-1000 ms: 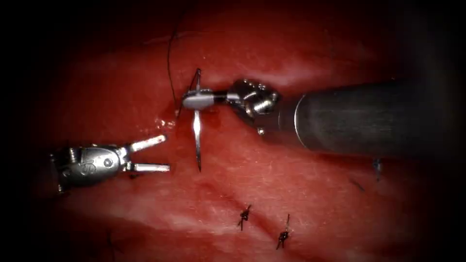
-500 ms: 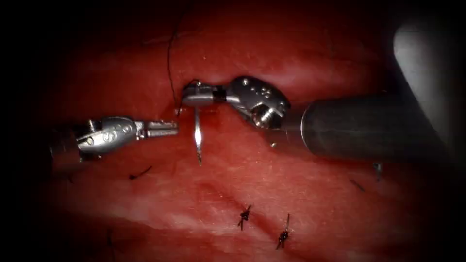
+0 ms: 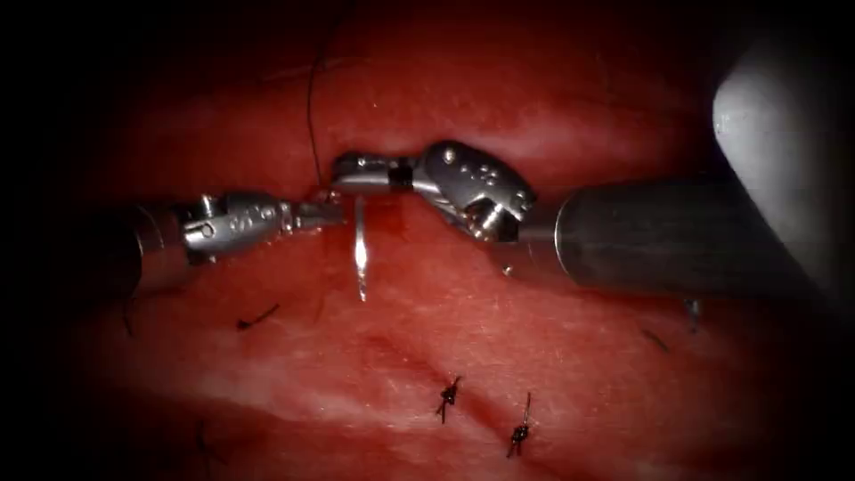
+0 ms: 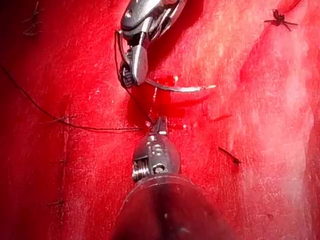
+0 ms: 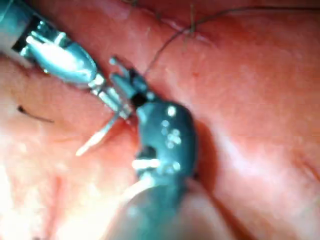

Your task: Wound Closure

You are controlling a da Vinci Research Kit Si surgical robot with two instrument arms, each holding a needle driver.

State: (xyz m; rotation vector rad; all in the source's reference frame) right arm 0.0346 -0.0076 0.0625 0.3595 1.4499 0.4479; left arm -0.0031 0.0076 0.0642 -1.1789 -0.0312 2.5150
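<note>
Two tools over wet red tissue [image 3: 552, 356]: right tool [image 3: 361, 174] pinching one needle [image 3: 360, 254] near its thread end; left tool [image 3: 325, 214] pressed together, empty. Two knots.

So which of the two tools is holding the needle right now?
The right arm's tool, entering from the right: its jaws are shut on the needle near its thread end. The left arm's tool only nears it.

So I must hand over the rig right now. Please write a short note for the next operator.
Right tool: jaws shut on the needle near its thread end; the point lies free over the tissue.
Left tool: jaws shut, tip at the thread beside the needle; whether it grips anything is unclear.
Done: two knotted stitches lower on the cut.
Left: the stitch here is not placed.
</note>
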